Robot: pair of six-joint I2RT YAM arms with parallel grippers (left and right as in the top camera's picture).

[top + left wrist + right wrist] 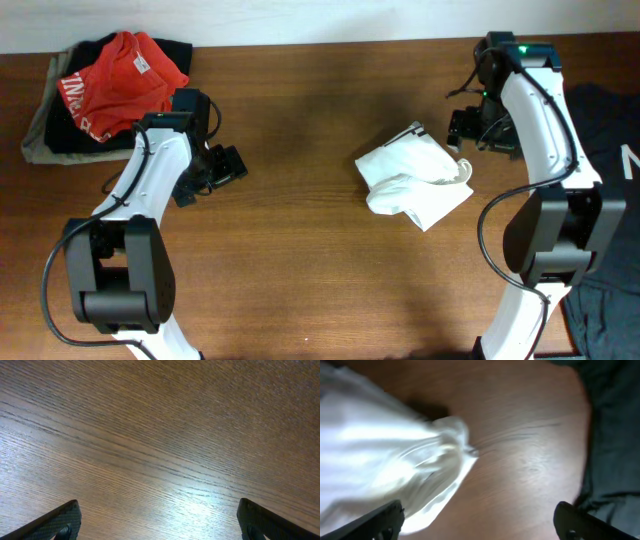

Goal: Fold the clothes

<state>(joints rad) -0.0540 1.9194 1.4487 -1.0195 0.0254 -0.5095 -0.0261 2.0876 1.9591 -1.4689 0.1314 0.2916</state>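
A crumpled white garment (414, 178) lies on the wooden table right of centre; it also shows blurred in the right wrist view (390, 455). My right gripper (470, 128) hovers just right of and behind it, open and empty (477, 527). My left gripper (215, 172) is open and empty over bare wood (160, 525) at the left, well away from the white garment. A pile of clothes with a red shirt (122, 72) on top of dark garments sits at the back left corner.
A dark garment (612, 130) lies at the table's right edge and shows in the right wrist view (615, 435). The wooden table (300, 250) stretches between the two arms.
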